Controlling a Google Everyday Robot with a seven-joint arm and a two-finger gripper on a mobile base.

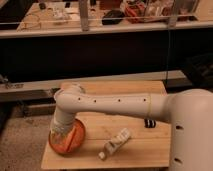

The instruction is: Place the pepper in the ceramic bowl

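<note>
The ceramic bowl (70, 142), wide, shallow and orange, sits at the front left corner of the wooden table (140, 145). My white arm reaches across the table from the right. My gripper (60, 131) hangs directly over the bowl's left half, low at its rim, and hides part of it. A slim, darker orange-red streak (74, 136) lies slanted across the bowl just right of the gripper. It looks like the pepper. I cannot tell whether it is held or lying in the bowl.
A white bottle (115, 144) lies on its side on the table, right of the bowl. The table's left and front edges are close to the bowl. A dark counter with a rail and clutter (115, 20) runs behind the table.
</note>
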